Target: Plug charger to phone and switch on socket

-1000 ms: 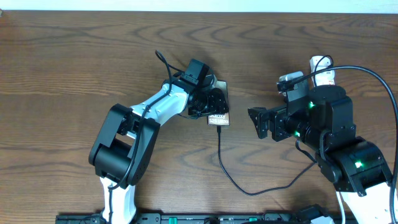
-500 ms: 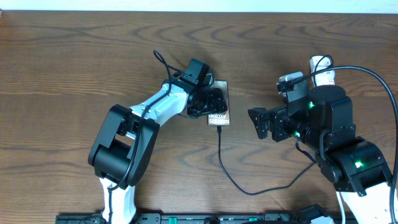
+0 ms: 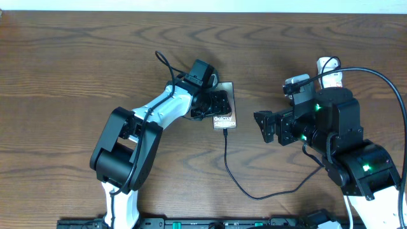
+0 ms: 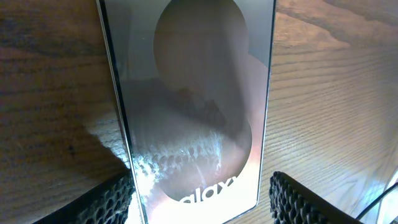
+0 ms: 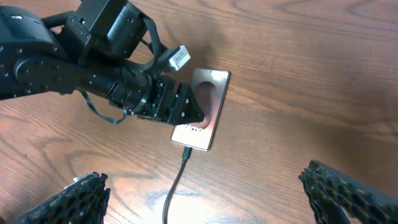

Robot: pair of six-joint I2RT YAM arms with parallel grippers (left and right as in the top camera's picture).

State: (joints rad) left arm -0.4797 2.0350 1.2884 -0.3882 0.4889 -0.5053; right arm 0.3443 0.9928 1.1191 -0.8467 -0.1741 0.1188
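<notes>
One left gripper (image 4: 203, 200), wide astride phone (image 4: 193, 106)

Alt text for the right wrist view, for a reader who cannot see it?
A phone lies flat on a wooden table, the black charger cable meeting its near end. The left gripper hangs over the phone's left edge.

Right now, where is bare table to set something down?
Bare wood: far-left table, and the gap between phone and right gripper. Crowded: left gripper at the phone, charger looping nearside, socket by the right arm.
</notes>
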